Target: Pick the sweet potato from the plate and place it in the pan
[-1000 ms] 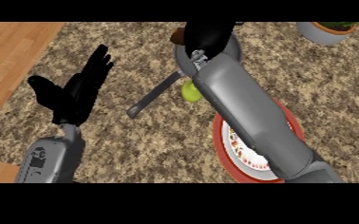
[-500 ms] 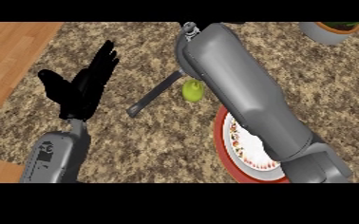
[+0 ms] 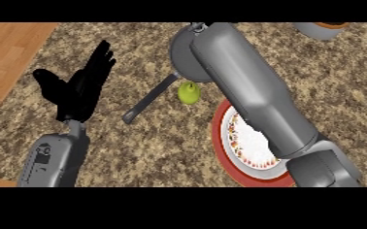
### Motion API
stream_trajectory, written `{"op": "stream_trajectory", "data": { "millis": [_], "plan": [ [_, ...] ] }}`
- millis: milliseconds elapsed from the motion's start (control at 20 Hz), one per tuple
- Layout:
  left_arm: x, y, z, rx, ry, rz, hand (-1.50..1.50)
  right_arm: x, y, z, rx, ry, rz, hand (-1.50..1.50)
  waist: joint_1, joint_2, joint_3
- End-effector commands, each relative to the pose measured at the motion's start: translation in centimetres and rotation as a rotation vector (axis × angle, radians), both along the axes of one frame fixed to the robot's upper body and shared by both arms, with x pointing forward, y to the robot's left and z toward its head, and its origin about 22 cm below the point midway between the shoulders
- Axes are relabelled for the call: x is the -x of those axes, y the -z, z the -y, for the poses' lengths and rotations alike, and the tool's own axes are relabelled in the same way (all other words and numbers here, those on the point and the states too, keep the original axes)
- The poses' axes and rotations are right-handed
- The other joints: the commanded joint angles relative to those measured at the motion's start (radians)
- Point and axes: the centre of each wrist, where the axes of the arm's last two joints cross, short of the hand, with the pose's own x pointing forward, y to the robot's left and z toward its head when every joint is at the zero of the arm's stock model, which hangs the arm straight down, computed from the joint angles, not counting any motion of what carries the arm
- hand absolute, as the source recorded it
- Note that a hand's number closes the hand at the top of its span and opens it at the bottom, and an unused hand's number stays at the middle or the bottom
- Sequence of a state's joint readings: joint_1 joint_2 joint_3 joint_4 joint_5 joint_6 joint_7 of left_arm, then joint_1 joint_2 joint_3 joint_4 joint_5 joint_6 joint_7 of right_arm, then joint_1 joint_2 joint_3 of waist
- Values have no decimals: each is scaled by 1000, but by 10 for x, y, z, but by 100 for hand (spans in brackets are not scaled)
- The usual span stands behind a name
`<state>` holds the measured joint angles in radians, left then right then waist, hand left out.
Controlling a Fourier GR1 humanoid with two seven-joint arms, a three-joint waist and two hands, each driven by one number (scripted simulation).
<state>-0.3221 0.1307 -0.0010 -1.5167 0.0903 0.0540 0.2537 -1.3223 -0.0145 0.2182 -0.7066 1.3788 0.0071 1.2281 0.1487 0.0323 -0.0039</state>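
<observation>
The grey pan [image 3: 180,53] lies at the upper centre, its dark handle [image 3: 150,99] pointing down-left. My right forearm [image 3: 247,87] stretches from the lower right up across the pan and covers most of it. The right hand itself is out of sight past the top of the scene. The red-rimmed plate [image 3: 228,148] with a patterned white centre sits at the lower right, partly under the forearm. No sweet potato shows on the plate or anywhere else. My left hand [image 3: 75,94] rests open at the left, fingers up, holding nothing.
A small green fruit [image 3: 189,93] lies on the speckled counter between the pan handle and the plate. A grey plant pot stands at the top right corner. A wooden strip [image 3: 18,48] borders the counter at the left.
The right forearm has pushed farther up over the pan, and its black hand has slid out of sight at the top. The left hand has stayed almost where it was.
</observation>
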Motion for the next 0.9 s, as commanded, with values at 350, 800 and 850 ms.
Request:
{"op": "stream_trajectory", "data": {
  "millis": [350, 800, 850],
  "plan": [
    [8, 6, -18, 2, -69, -5, 0, -8, 82, 32, -218, 97, 75, 150, -45, -4, 4],
    [10, 12, -22, 11, -68, 6, 0, -10, 143, 63, -254, 139, -73, 150, -53, -1, 4],
    [12, 11, -28, 8, -56, 2, 0, -9, 145, 67, -343, 178, -29, 150, -38, 1, 5]
  ]
}}
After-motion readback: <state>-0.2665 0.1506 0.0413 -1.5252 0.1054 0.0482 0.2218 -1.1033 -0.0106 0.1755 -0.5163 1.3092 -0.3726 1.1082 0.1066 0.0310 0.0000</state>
